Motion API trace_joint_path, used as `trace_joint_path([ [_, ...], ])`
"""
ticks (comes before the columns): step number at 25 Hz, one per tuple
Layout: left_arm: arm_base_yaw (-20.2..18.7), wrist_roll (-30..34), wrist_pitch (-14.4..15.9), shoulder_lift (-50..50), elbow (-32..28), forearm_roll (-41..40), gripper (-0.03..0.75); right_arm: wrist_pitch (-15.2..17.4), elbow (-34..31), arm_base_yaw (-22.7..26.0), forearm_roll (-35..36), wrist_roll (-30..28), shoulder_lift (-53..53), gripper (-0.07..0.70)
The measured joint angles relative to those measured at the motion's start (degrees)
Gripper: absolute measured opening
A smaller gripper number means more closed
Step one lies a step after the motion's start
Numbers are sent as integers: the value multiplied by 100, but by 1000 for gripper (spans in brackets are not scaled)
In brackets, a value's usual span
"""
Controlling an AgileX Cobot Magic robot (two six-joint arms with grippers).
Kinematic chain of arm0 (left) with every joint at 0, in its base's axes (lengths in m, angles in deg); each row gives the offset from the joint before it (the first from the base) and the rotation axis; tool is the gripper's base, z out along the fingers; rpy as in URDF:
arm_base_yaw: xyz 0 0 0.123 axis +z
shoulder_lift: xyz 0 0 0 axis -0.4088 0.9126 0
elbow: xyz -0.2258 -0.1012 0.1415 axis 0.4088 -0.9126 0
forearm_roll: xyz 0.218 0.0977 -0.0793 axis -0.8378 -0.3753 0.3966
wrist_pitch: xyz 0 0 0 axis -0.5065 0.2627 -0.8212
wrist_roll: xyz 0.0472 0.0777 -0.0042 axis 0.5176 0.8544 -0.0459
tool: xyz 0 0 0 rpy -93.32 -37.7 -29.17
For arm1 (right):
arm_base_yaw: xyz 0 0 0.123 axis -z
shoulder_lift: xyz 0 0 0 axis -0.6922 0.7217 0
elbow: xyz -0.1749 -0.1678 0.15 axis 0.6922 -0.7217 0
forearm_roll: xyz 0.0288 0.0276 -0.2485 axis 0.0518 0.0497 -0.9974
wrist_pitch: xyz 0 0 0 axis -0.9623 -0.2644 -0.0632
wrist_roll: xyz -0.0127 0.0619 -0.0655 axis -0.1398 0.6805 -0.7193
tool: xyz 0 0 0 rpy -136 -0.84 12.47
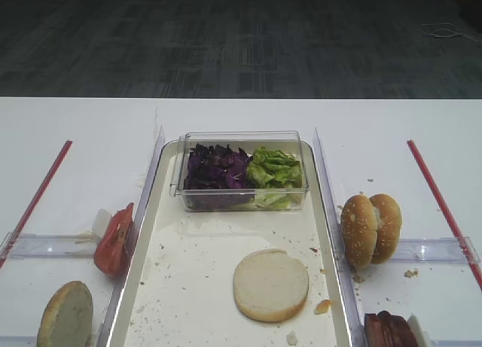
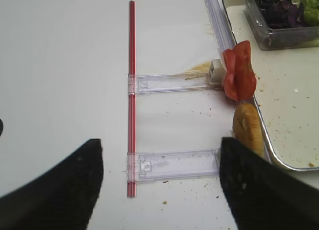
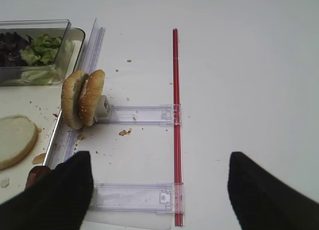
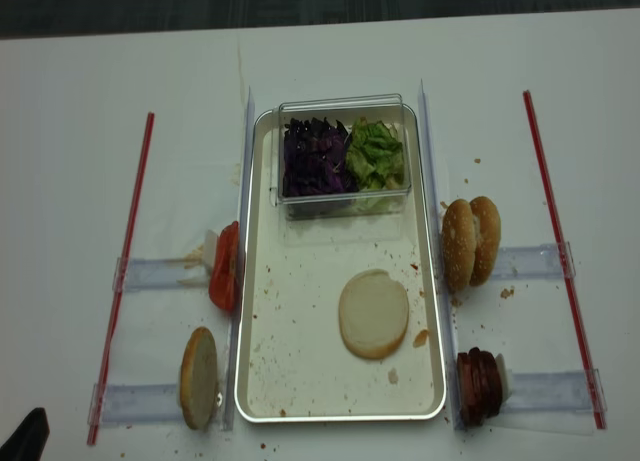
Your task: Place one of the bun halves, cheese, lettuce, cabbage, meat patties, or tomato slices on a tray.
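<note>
Long rectangular cream-white tray [image 4: 262,281] with a raised silvery rim, crumb-strewn, set mid-table with its long axis running from the near edge toward the far edge. Round, flat bun half with a pale cream cut face and golden-brown rim [image 4: 373,313]: lies flat, cut face up, on the tray's near half, toward the right rim, touching nothing else. Small clear plastic tub [image 4: 343,203]: at the tray's far end, holding a dark purple shredded cabbage clump [image 4: 313,157] at left and a light green crinkled lettuce clump [image 4: 375,152] at right. Red glossy tomato slices [image 4: 225,267]: standing on edge just outside the left rim. Tan-faced bun half [image 4: 199,377]: on edge near the tray's near-left corner. Two sesame-seeded domed bun halves [image 4: 471,242]: upright, pressed together, just outside the right rim. Dark reddish-brown glossy meat patties [image 4: 479,386]: stacked on edge by the near-right corner. Clear acrylic rails [image 4: 536,261] and thin red strips [image 4: 560,256] flank both sides. Left gripper [image 2: 159,190]: black fingers spread wide, nothing between them. Right gripper [image 3: 159,190]: likewise spread wide, empty, over bare table.
</note>
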Motion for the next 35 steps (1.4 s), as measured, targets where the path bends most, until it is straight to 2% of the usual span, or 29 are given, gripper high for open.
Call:
trace_joint_path([
  [35,0,0,0,0,0,0,491,12,0,0,0,-25,0,589],
])
